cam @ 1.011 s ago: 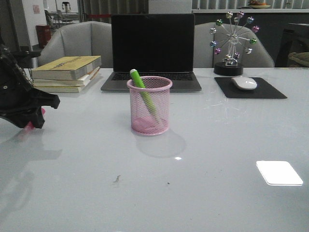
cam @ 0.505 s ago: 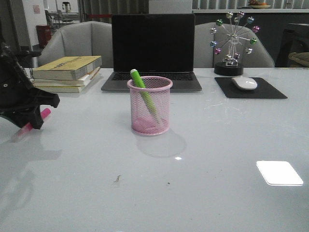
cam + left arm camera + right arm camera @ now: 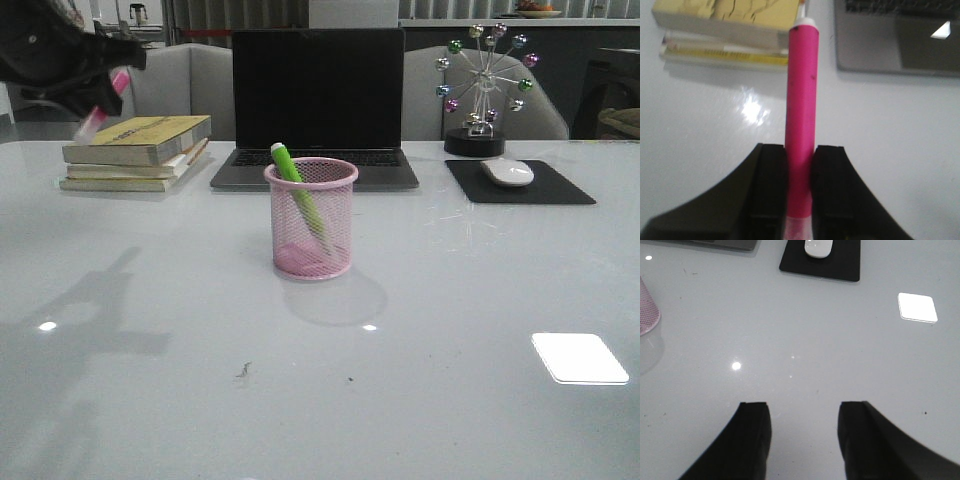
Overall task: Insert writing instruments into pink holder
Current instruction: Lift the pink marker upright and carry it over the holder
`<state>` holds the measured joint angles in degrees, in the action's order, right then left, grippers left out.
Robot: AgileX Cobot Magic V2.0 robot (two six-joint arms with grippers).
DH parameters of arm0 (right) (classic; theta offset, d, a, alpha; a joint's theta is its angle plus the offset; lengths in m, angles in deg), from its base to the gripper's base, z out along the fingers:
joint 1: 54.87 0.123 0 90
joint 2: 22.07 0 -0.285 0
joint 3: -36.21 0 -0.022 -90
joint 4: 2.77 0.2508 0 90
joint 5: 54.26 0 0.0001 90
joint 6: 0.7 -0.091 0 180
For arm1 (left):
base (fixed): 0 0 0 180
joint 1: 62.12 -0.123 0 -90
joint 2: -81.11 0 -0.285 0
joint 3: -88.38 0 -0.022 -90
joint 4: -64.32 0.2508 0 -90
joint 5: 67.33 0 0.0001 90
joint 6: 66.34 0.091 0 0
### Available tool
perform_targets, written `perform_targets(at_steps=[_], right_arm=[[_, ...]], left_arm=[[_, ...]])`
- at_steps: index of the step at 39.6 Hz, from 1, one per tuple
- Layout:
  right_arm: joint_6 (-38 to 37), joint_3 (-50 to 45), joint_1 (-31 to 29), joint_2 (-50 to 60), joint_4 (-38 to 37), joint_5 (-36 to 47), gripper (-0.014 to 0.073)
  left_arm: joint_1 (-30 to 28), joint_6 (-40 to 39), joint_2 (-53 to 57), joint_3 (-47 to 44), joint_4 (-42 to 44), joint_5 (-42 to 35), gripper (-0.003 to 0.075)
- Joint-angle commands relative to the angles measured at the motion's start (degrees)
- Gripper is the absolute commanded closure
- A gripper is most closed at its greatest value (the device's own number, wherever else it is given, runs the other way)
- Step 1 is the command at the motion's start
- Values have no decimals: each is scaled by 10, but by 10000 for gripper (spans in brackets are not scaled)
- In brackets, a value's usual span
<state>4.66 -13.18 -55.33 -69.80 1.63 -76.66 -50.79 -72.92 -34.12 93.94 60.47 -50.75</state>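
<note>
White table (image 3: pixel 480 300), pink cup (image 3: pixel 310 217) holding green marker (image 3: pixel 297 190), left gripper (image 3: pixel 800 165) raised, pinching pink marker (image 3: pixel 801 100), right gripper (image 3: pixel 802 432) jaws spread, empty.

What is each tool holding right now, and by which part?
Left tool clamps the pink highlighter near its clear-capped end. Right tool is open and empty.

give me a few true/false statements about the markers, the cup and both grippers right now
1. The green marker stands inside the pink holder. True.
2. The left gripper is empty. False: it is shut on the pink marker.
3. The right gripper is open over bare table. True.
4. The pink marker lies flat on the table. False: it is held in the air above the books.
5. The mouse sits on the laptop. False: it rests on the black pad.
</note>
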Motion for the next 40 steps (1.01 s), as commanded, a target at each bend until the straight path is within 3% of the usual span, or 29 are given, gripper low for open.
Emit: perform_targets(at_steps=[1, 16, 21, 24, 29, 35, 40], right_arm=[[4, 17, -4, 4, -7, 39, 160], [4, 17, -4, 4, -17, 39, 160], [4, 17, -4, 4, -17, 39, 160], [4, 17, -4, 4, -21, 39, 160], [4, 17, -4, 4, -32, 39, 160], [4, 17, -4, 4, -33, 39, 160], [4, 17, -4, 4, -33, 39, 160]], left_arm=[[27, -1, 46, 19, -13, -76, 628], [172, -1, 69, -9, -45, -272, 628], [218, -1, 73, -45, -45, -376, 628], [243, -1, 73, -81, -46, -477, 628], [266, -1, 73, -165, -46, -628, 628], [270, -1, 66, -254, -46, -727, 627], [269, -1, 35, -274, -27, -807, 627]])
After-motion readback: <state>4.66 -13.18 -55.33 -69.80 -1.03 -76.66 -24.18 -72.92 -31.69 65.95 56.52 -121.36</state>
